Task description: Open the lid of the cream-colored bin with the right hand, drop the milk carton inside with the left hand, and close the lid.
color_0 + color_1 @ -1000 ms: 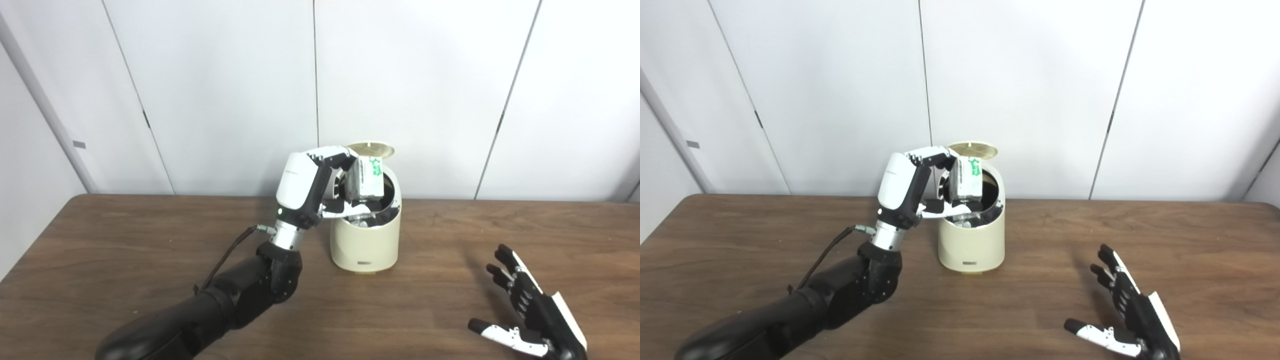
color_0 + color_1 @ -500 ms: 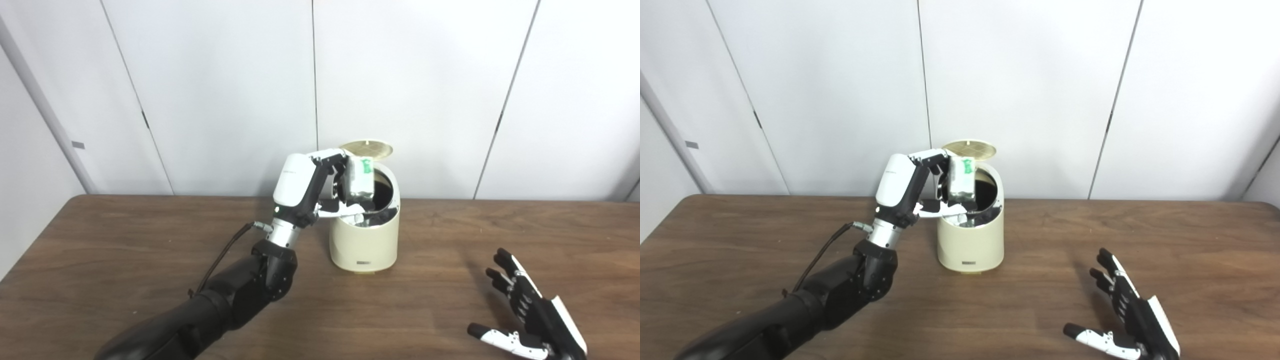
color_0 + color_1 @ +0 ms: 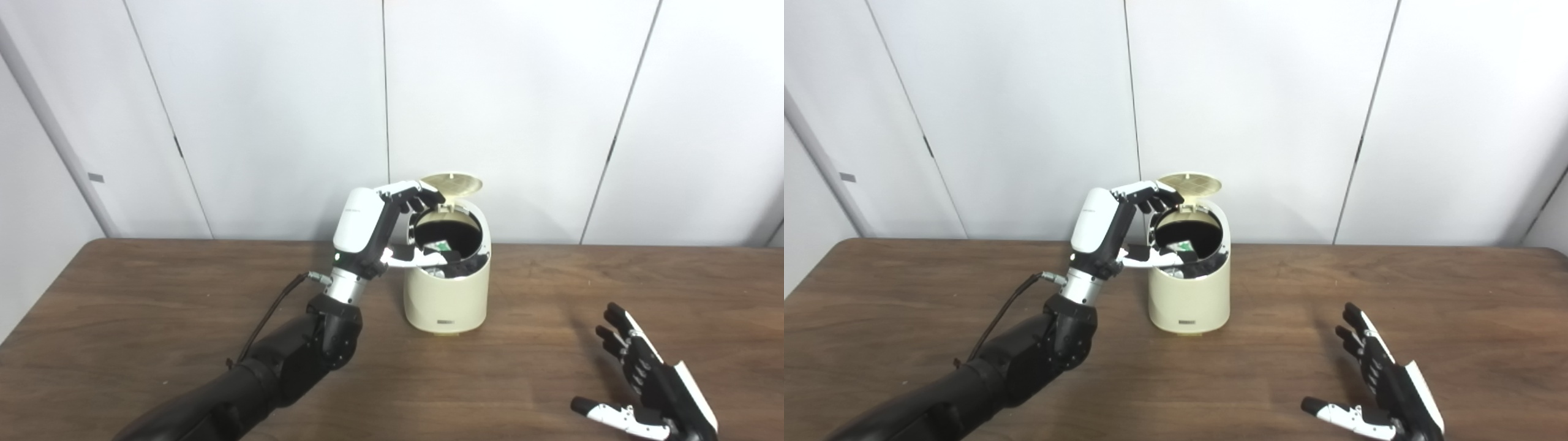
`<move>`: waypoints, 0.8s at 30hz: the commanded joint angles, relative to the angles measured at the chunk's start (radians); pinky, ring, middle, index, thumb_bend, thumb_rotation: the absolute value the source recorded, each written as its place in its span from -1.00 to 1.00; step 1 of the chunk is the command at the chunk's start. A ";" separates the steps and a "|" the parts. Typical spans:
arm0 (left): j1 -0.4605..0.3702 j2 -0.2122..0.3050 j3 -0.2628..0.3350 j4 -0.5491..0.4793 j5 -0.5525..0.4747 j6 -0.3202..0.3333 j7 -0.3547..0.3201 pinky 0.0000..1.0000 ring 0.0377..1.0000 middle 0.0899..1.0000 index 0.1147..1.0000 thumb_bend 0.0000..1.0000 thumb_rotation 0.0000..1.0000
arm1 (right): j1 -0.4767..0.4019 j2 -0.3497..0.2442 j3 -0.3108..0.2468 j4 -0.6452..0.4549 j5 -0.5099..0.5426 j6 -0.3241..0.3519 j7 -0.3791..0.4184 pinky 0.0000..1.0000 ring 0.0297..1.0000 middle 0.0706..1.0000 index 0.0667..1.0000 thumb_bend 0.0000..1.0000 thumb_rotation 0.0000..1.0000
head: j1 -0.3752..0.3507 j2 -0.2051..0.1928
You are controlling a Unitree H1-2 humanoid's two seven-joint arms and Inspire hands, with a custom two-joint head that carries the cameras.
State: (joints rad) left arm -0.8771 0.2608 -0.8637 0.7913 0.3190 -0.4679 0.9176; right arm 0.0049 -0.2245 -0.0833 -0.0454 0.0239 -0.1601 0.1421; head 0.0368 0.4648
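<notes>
The cream-colored bin stands on the table's far middle with its round lid tipped up at the back. The milk carton lies inside the dark opening; only a white and green corner shows. My left hand is at the bin's left rim, fingers curled and holding nothing, its thumb reaching over the rim. My right hand is open, fingers spread, low over the table at the near right, far from the bin.
The brown wooden table runs across the whole view. White wall panels stand close behind the bin. My left forearm lies across the table's near left.
My left hand let go of the milk carton, which dropped into the bin. The hand's fingers barely opened and it stayed at the left rim. The right hand barely moved.
</notes>
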 commanded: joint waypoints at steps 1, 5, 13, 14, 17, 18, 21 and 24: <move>-0.049 0.018 0.014 -0.037 0.002 -0.002 0.019 -0.09 0.00 0.06 0.10 0.95 -0.34 | -0.017 -0.002 0.004 0.001 0.002 -0.034 -0.003 0.82 0.82 0.93 0.89 0.35 -0.69 | 0.001 0.003; -0.046 0.025 0.012 -0.055 0.005 -0.002 0.032 -0.09 0.00 0.05 0.09 0.95 -0.36 | -0.020 -0.003 0.005 0.000 0.002 -0.030 -0.003 0.80 0.82 0.93 0.89 0.34 -0.68 | 0.007 0.002; -0.005 0.071 0.040 -0.178 -0.031 -0.002 0.034 -0.18 -0.05 0.04 0.07 0.70 -0.50 | -0.032 -0.010 -0.002 0.031 0.027 -0.049 0.006 0.85 0.84 0.93 0.90 0.35 -0.72 | 0.015 0.004; 0.007 0.080 0.055 -0.207 -0.046 -0.002 0.020 -0.19 -0.06 0.04 0.06 0.65 -0.55 | -0.033 -0.010 -0.002 0.033 0.027 -0.051 0.006 0.84 0.83 0.93 0.90 0.36 -0.72 | 0.016 0.004; 0.045 0.102 0.115 -0.292 -0.087 -0.002 -0.044 -0.21 -0.06 0.05 0.06 0.56 -0.59 | -0.037 -0.014 -0.003 0.043 0.032 -0.059 0.010 0.87 0.85 0.93 0.90 0.34 -0.76 | 0.021 0.001; 0.063 0.111 0.144 -0.328 -0.110 -0.002 -0.078 -0.20 -0.05 0.06 0.06 0.54 -0.60 | -0.039 -0.016 -0.003 0.049 0.031 -0.067 0.011 0.87 0.85 0.93 0.90 0.34 -0.76 | 0.023 0.002; 0.112 0.127 0.238 -0.416 -0.181 -0.002 -0.202 -0.09 0.11 0.20 0.18 0.49 -0.65 | -0.043 -0.021 -0.002 0.060 0.028 -0.083 0.012 0.85 0.85 0.92 0.90 0.33 -0.78 | 0.026 0.002; 0.151 0.116 0.330 -0.463 -0.230 -0.002 -0.324 -0.02 0.20 0.30 0.28 0.46 -0.68 | -0.044 -0.024 -0.001 0.063 0.027 -0.086 0.011 0.83 0.85 0.91 0.90 0.34 -0.76 | 0.027 0.002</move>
State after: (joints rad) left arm -0.6897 0.3656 -0.5633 0.3586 0.1064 -0.4656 0.6336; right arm -0.0382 -0.2437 -0.0811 0.0099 0.0462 -0.2046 0.1507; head 0.0629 0.4663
